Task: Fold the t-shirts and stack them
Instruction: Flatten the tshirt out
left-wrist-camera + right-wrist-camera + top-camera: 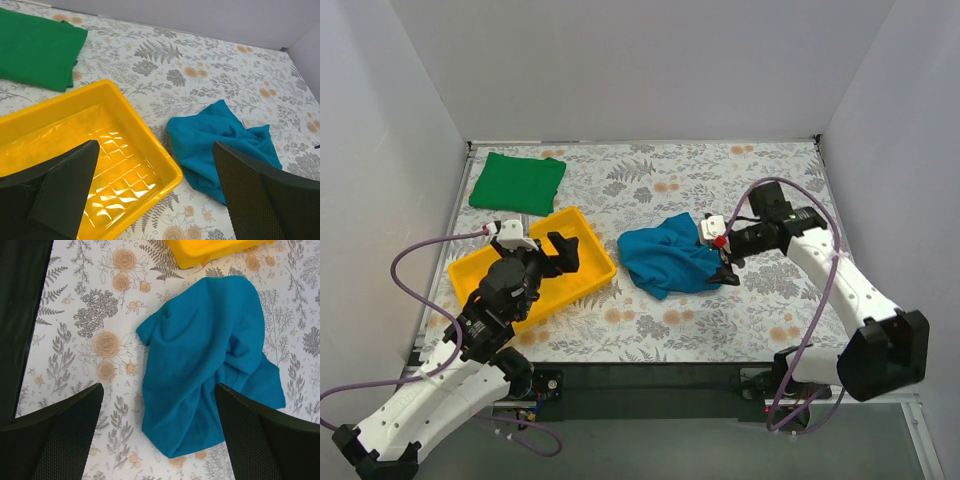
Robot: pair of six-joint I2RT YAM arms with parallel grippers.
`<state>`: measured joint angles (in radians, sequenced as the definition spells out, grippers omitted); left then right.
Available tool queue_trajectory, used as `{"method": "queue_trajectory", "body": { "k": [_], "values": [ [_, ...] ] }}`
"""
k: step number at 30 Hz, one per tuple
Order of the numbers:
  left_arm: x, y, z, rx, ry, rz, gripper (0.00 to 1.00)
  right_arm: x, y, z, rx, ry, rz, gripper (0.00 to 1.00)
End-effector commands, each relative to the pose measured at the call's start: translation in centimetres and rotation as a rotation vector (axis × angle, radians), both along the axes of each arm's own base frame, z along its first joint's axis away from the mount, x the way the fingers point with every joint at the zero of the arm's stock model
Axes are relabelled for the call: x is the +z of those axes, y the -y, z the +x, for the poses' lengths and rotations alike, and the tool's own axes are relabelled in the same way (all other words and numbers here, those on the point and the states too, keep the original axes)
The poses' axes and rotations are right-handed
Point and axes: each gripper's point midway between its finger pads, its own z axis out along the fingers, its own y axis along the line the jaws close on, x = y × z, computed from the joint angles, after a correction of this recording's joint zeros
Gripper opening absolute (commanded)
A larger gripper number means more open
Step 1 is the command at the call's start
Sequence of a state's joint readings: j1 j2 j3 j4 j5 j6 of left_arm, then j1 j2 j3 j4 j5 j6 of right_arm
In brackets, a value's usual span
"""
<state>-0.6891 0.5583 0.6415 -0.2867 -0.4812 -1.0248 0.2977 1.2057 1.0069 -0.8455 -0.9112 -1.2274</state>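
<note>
Top view: teal-blue t-shirt (665, 262) lies crumpled and unfolded at frame centre on the floral counter (740, 175). Bright green t-shirt (517, 183) is upper left, folded into a flat rectangle and well apart from the teal one. Yellow tray (595, 238) sits left of centre. Its far corner is near the green shirt, and its right corner is just beside the teal shirt, not touching.

Left arm (500, 290) reaches up from lower left and hangs over the tray. Left jaws are spread wide with nothing between them. In the left wrist view the fingers (65, 190) show at the lower left and lower right corners, with the tray rim (147, 135) running between them. Teal shirt (220, 140) is right of centre, green shirt (35, 47) upper left.

Right arm (830, 265) comes in from the right, its tip at the teal shirt's right edge. Right jaws are wide apart too, not clamping cloth. In the right wrist view the fingers (60, 440) frame the bottom corners, the teal shirt (210, 355) fills centre-right, and a tray corner (210, 250) is at the top. The fingers don't touch the fabric.
</note>
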Motion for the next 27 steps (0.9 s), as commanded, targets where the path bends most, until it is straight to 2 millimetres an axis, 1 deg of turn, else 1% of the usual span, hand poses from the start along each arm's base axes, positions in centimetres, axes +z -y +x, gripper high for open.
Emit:
{"method": "queue_trajectory", "body": {
  "k": [1,2,3,4,5,6,7,8,9,10,11,12,13,14,15,16,17,18,19,20,22,25,27],
  "values": [
    [-0.2,-2.2,0.2,0.109,0.01,0.008,0.97,-0.3,-1.1,0.9,0.119,0.042,-0.119,0.98],
    [-0.3,-2.5,0.2,0.125,0.01,0.012,0.98,-0.4,-2.3,0.5,0.176,0.064,-0.135,0.98],
    [-0.4,-2.7,0.3,0.141,0.01,0.016,0.98,-0.8,-2.8,0.7,0.196,0.078,-0.17,0.98],
    [-0.3,-3.0,0.3,0.154,0.011,0.016,0.98,-1.3,-3.6,0.8,0.225,0.075,-0.19,0.98],
    [-0.3,-3.0,0.3,0.155,0.008,0.017,0.98,-1.1,-5.2,0.1,0.282,0.103,-0.2,0.98],
    [-0.4,-3.0,0.3,0.158,0.007,0.019,0.98,-1.3,-5.9,0.6,0.29,0.138,-0.232,0.98],
    [-0.3,-3.1,0.2,0.159,0.01,0.018,0.98,-1.9,-6.8,0.5,0.309,0.143,-0.255,0.97],
    [-0.2,-3.1,0.2,0.159,0.011,0.015,0.98,-1.3,-8.8,-0.2,0.354,0.186,-0.255,0.97],
    [-0.2,-3.2,0.1,0.159,0.011,0.015,0.98,-1.2,-9.8,0.3,0.334,0.214,-0.273,0.97],
    [0.6,-3.2,-0.1,0.155,0.023,0.006,0.98,-1.6,-11.7,-0.7,0.376,0.225,-0.282,0.97],
    [1.0,-3.2,-0.2,0.147,0.025,0.003,0.98,-0.4,-13.2,-0.4,0.368,0.256,-0.267,0.97],
    [1.0,-3.3,-0.5,0.141,0.008,0.012,0.98,-0.2,-14.4,-0.2,0.351,0.269,-0.267,0.96],
    [2.0,-3.5,-0.7,0.143,0.018,0.0,0.98,-0.6,-15.6,-0.4,0.364,0.268,-0.27,0.96],
    [2.3,-3.8,-0.9,0.152,0.022,-0.002,0.98,-0.7,-17.0,-1.5,0.399,0.276,-0.269,0.96],
    [2.2,-4.1,-1.1,0.158,0.013,0.008,0.98,-0.1,-18.2,-1.4,0.397,0.306,-0.263,0.96],
    [2.2,-4.4,-1.2,0.166,0.015,0.008,0.98,-1.1,-19.4,-1.4,0.399,0.296,-0.273,0.96],
    [2.1,-4.8,-1.5,0.175,0.022,0.006,0.98,-1.5,-20.6,-2.4,0.425,0.306,-0.276,0.95],
    [1.9,-5.1,-1.6,0.19,0.025,0.008,0.98,-1.8,-21.3,-2.3,0.421,0.325,-0.289,0.95],
    [1.8,-5.3,-1.7,0.193,0.029,0.005,0.98,-2.7,-22.2,-2.2,0.422,0.325,-0.305,0.95],
    [1.7,-5.6,-2.0,0.194,0.038,-0.002,0.98,-2.9,-23.2,-2.6,0.432,0.345,-0.3,0.95],
    [1.8,-5.9,-2.3,0.201,0.044,-0.014,0.98,-3.9,-24.4,-2.1,0.419,0.36,-0.318,0.94],
    [1.9,-6.7,-3.0,0.219,0.057,-0.045,0.97,-4.6,-26.3,-2.4,0.422,0.365,-0.309,0.93],
    [2.1,-6.9,-3.3,0.216,0.067,-0.062,0.97,-4.9,-27.3,-2.4,0.419,0.375,-0.303,0.93]
  ]
}}
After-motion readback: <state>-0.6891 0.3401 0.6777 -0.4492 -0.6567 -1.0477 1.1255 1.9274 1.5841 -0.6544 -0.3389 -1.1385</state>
